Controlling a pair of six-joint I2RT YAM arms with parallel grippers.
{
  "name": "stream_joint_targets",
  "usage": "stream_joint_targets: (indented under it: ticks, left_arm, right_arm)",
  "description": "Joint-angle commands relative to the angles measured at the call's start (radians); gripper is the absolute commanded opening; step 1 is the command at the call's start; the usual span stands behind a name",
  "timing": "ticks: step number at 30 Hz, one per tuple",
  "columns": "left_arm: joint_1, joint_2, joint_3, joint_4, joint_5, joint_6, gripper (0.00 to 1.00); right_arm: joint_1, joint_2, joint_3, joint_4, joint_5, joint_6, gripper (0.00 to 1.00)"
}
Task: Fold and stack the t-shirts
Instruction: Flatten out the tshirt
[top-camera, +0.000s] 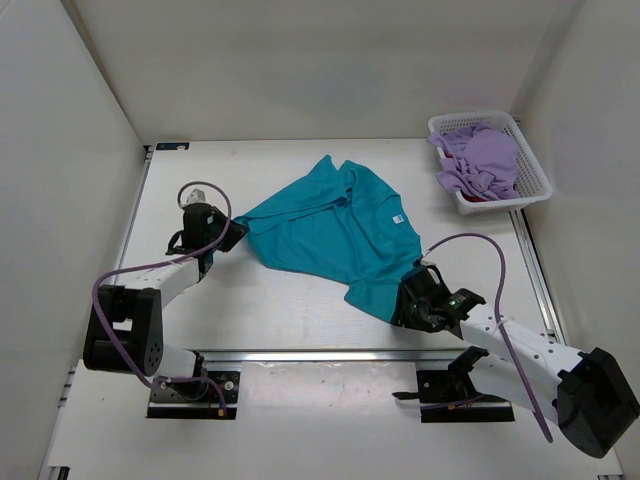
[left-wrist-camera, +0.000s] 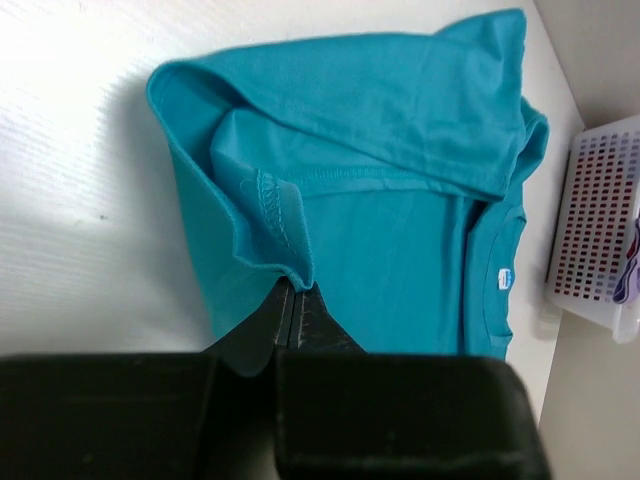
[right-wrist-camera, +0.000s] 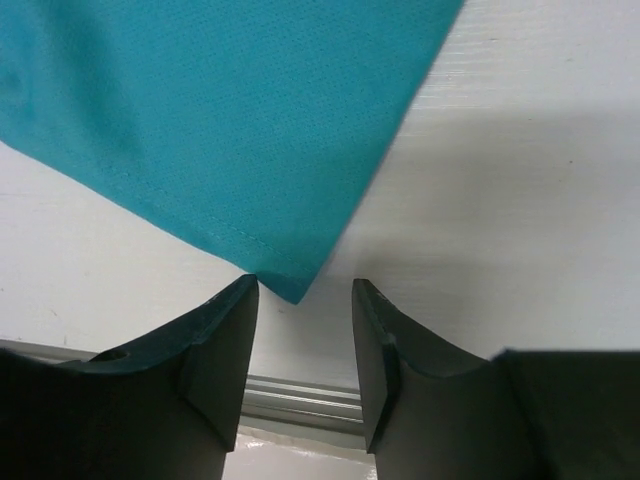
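A teal t-shirt (top-camera: 335, 235) lies rumpled and partly folded over itself mid-table. My left gripper (top-camera: 228, 238) is at its left edge, shut on a bunched hem of the teal t-shirt (left-wrist-camera: 400, 230); the closed tips of the left gripper (left-wrist-camera: 295, 290) pinch the stitched fold. My right gripper (top-camera: 408, 300) is open at the shirt's near right corner. In the right wrist view that corner of the teal t-shirt (right-wrist-camera: 220, 120) lies flat on the table, pointing between the spread tips of the right gripper (right-wrist-camera: 305, 285). A lavender t-shirt (top-camera: 480, 155) fills the basket, with a bit of dark red t-shirt (top-camera: 478, 197) beneath it.
The white mesh basket (top-camera: 535, 185) stands at the back right corner; its wall, the basket (left-wrist-camera: 600, 230), also shows in the left wrist view. An aluminium rail (top-camera: 320, 355) runs along the near table edge, just behind the right fingers. White walls enclose the table.
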Motion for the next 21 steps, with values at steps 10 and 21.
stream_joint_targets:
  ticks: [10, 21]
  left_arm:
    - [-0.037, -0.042, -0.001, -0.008, 0.009, 0.005, 0.0]
    - [-0.092, -0.042, 0.303, -0.218, 0.127, 0.103, 0.0]
  right_arm:
    - [-0.061, 0.044, -0.056, 0.104, -0.011, 0.018, 0.12]
    - [-0.199, -0.078, 0.547, -0.113, 0.167, -0.292, 0.0]
